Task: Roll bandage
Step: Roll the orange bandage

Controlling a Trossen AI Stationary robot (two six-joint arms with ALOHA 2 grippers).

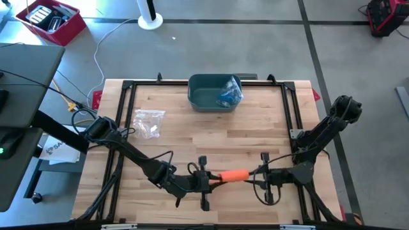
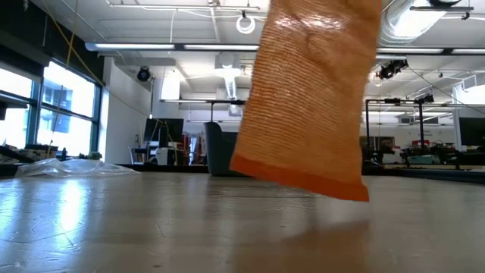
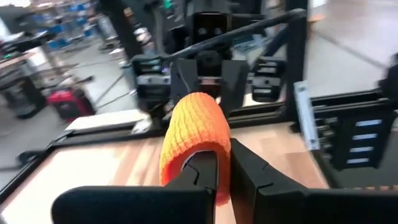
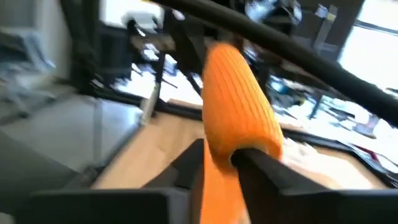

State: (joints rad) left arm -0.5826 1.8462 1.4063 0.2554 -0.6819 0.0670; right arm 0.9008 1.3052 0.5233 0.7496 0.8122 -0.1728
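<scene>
Orange bandage (image 1: 234,175) above near table (image 1: 255,128) edge, left hand gripping

the bandage (image 2: 311,98) is orange woven cloth, ribbed and matt, with a coarse weave. the table (image 1: 192,137) is pale wood in planks, smooth with a soft sheen. the bin (image 1: 208,96) looks like dull grey-blue plastic, the bag (image 1: 148,122) clear crinkled plastic, and each tool's fingers (image 3: 249,174) matt black.
</scene>
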